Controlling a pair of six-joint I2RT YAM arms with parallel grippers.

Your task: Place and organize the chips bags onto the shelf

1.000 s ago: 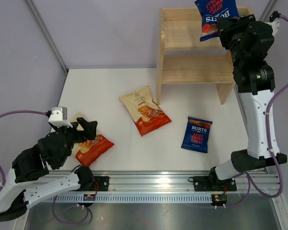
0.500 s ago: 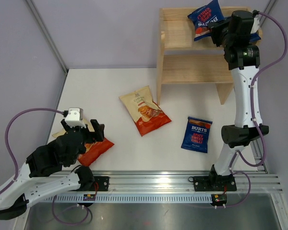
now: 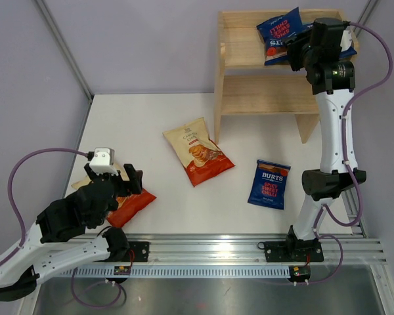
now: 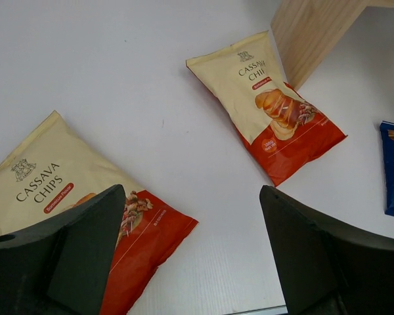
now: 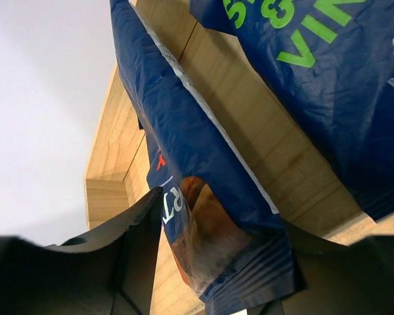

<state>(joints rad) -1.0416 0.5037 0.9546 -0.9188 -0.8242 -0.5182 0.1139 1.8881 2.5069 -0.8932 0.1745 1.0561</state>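
Shelving: right gripper (image 5: 226, 223) around blue bag (image 5: 184, 131) on top tier of shelf (image 5: 111, 131); whether clamped, cannot tell.
Left gripper (image 4: 192, 197): jaws apart, poised over near-left cream bag (image 4: 33, 190).

Desk (image 3: 184, 118): white, matte top, flat, with no marks visible from above; the left wrist view shows the same plain white face (image 4: 118, 85).

Walls (image 3: 138, 46): pale lavender panels on the far and left sides.

Post (image 3: 62, 46): a grey metal profile running along the left wall joint down to the desk's far-left corner.

Rail (image 3: 210, 246): a slotted aluminium rail along the desk's near edge.

Metal sheet (image 3: 217, 295): a brushed grey sheet lying in front of the rail.
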